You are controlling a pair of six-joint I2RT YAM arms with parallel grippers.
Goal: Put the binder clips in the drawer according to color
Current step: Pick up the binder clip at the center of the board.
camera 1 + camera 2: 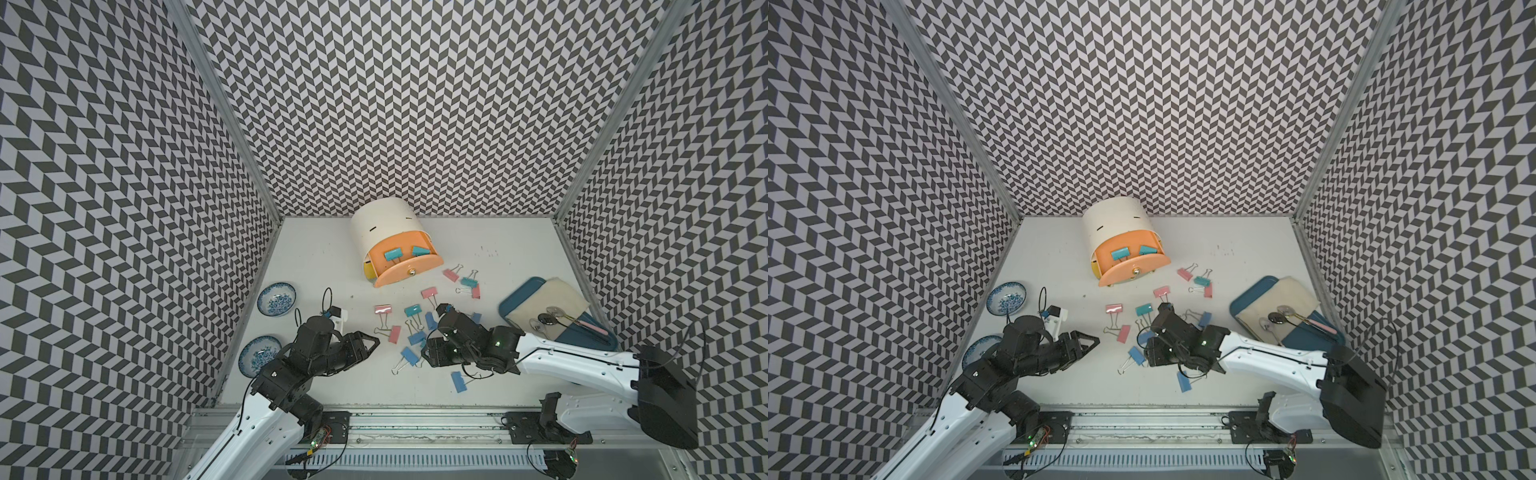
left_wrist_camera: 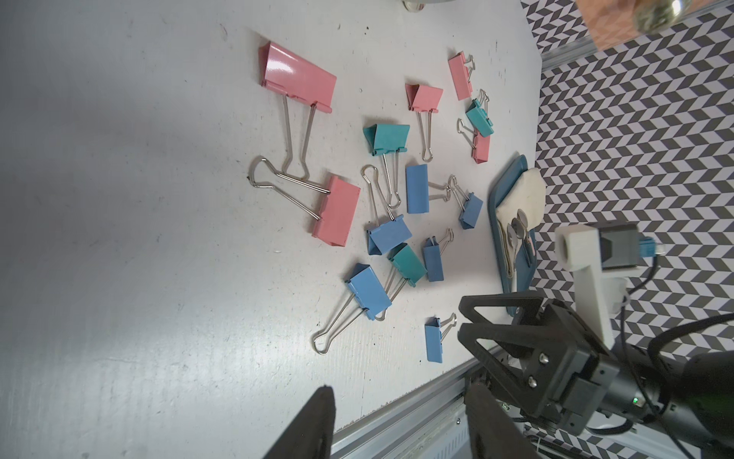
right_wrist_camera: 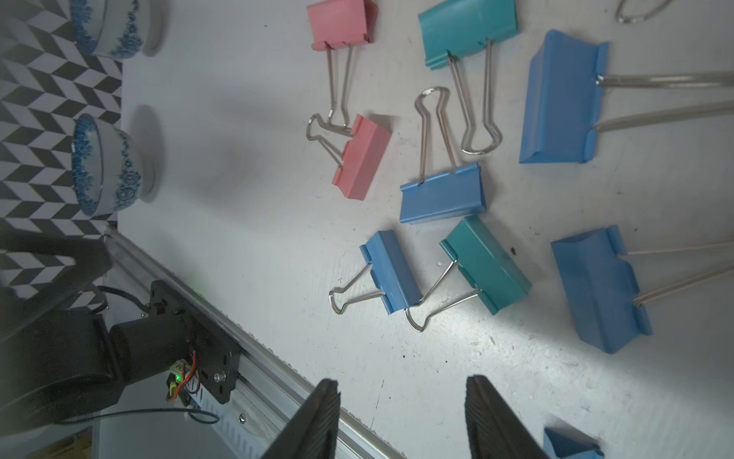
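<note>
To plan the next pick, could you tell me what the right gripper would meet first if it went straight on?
Probably the blue clip beside a teal clip, ahead of the right gripper; depth is unclear.

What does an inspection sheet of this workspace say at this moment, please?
Surface: white table, small dark marks.
Job's things: two teal binder clips in the orange drawer; loose clips, pink, teal, blue, scattered on the table.
Clutter: patterned bowls; teal tray with cloth and spoons.
Grippers: left claw open, empty; right claw open, empty.
Cables: black cable loops at the right wrist.
Surroundings: chevron walls; metal rail in front.
</note>
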